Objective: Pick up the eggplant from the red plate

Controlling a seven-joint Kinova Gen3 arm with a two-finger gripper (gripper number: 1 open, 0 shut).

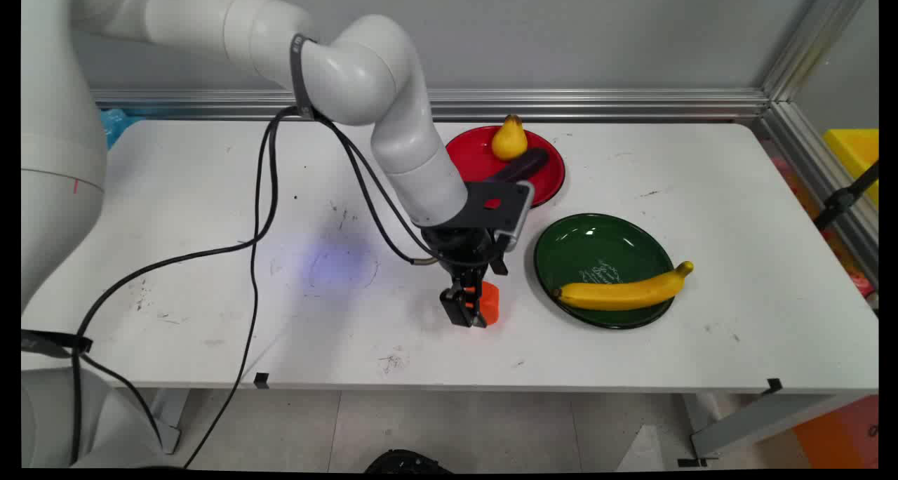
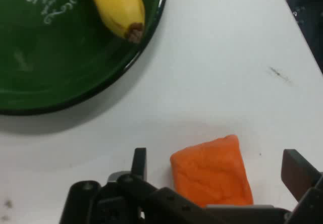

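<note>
Robotics lab: white worktable (image 1: 701, 185) fenced by aluminium framing (image 1: 561, 104), plain grey wall (image 1: 596, 38), white robot arm (image 1: 393, 115) trailing black cables (image 1: 256, 255).

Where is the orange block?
The orange block sits on the white table between the open gripper's fingers, just left of the green plate.

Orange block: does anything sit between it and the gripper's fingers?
Nothing visible does. The orange block lies on the white table between the open gripper fingers, with bare gaps either side. The green plate and banana lie apart.
</note>
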